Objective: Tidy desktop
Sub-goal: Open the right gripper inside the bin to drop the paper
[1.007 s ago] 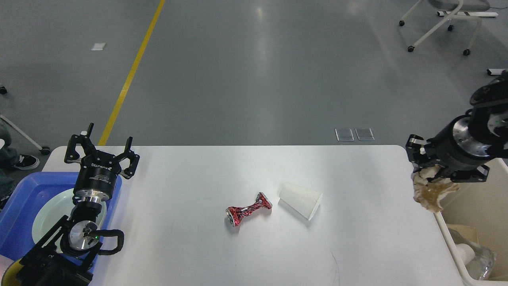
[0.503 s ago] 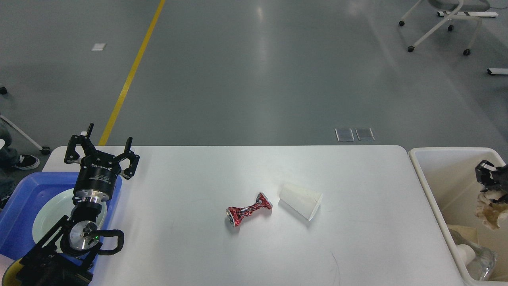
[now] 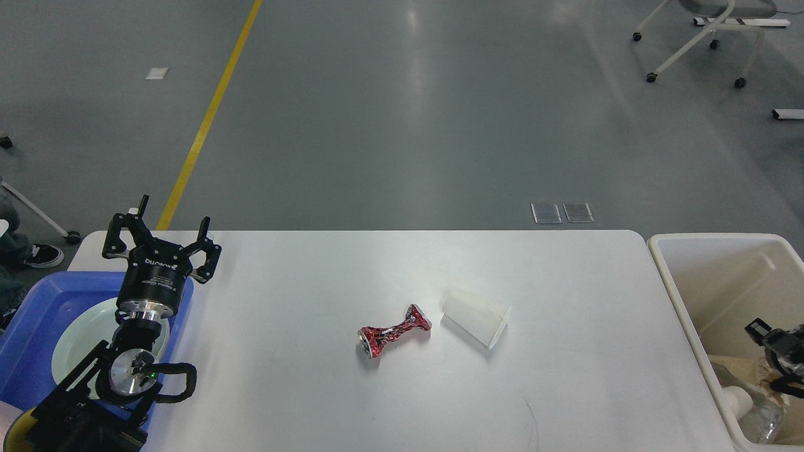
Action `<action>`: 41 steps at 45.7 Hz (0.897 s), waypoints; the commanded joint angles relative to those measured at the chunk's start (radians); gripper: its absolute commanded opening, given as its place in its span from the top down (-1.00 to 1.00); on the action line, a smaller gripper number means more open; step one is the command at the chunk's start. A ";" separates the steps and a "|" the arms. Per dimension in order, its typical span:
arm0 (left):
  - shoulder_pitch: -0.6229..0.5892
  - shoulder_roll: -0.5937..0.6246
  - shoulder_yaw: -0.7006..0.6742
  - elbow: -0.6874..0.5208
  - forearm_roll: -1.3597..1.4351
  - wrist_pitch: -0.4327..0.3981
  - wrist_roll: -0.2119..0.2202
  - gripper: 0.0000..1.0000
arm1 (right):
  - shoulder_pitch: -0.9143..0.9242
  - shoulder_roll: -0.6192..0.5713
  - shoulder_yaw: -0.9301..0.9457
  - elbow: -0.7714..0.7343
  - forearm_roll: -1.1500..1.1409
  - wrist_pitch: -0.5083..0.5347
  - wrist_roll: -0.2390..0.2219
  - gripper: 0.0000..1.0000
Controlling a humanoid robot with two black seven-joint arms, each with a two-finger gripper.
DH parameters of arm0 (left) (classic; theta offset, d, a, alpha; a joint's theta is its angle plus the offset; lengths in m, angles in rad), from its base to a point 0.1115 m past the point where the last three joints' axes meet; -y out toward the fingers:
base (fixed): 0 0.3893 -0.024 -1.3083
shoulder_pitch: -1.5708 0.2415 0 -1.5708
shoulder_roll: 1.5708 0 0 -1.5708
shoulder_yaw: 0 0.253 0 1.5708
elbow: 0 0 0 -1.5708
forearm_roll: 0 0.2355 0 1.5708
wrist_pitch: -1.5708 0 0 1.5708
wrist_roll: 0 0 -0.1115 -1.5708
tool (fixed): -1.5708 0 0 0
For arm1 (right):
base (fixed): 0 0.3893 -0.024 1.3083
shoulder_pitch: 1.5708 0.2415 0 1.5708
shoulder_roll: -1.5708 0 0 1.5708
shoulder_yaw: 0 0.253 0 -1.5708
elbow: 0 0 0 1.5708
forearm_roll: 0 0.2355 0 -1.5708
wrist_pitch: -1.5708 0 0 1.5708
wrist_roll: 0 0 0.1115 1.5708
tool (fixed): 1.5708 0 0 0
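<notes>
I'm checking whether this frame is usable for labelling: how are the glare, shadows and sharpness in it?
Head view: overhead light leaves a pale streak of glare on the grey floor and a soft sheen on the desktop; the crushed red can and the white cup cast only faint, short shadows; both are sharp; the right tool, down in the bin at the frame edge, is dark and hard to read.
</notes>
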 commanded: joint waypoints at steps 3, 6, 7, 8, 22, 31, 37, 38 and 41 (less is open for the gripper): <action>0.000 0.000 0.000 0.000 0.000 0.000 0.000 -0.93 | -0.106 0.072 0.003 -0.068 0.004 -0.127 0.016 1.00; 0.000 0.000 0.000 0.000 0.000 0.000 0.000 -0.93 | -0.117 0.079 0.005 -0.075 0.011 -0.132 0.027 1.00; 0.000 0.000 0.000 0.000 0.001 0.000 0.000 -0.93 | -0.117 0.079 0.006 -0.076 0.013 -0.132 0.030 1.00; 0.000 0.000 0.000 0.000 0.001 0.000 0.000 -0.93 | -0.118 0.079 0.008 -0.076 0.013 -0.132 0.033 1.00; 0.000 0.000 0.000 0.000 0.000 0.000 0.000 -0.93 | -0.130 0.101 0.009 -0.075 0.016 -0.136 0.035 1.00; 0.000 0.000 0.000 0.000 0.000 0.000 0.000 -0.93 | -0.130 0.107 0.006 -0.076 0.016 -0.141 0.033 0.83; 0.000 0.000 0.000 0.000 0.000 0.000 0.000 -0.93 | -0.130 0.105 0.005 -0.075 0.016 -0.200 0.033 -0.69; 0.000 0.000 0.000 0.000 0.000 0.000 0.000 -0.93 | -0.130 0.105 0.005 -0.073 0.016 -0.213 0.033 -0.80; 0.000 0.000 0.000 0.000 0.000 0.000 0.000 -0.93 | -0.130 0.107 0.006 -0.072 0.015 -0.231 0.033 -0.98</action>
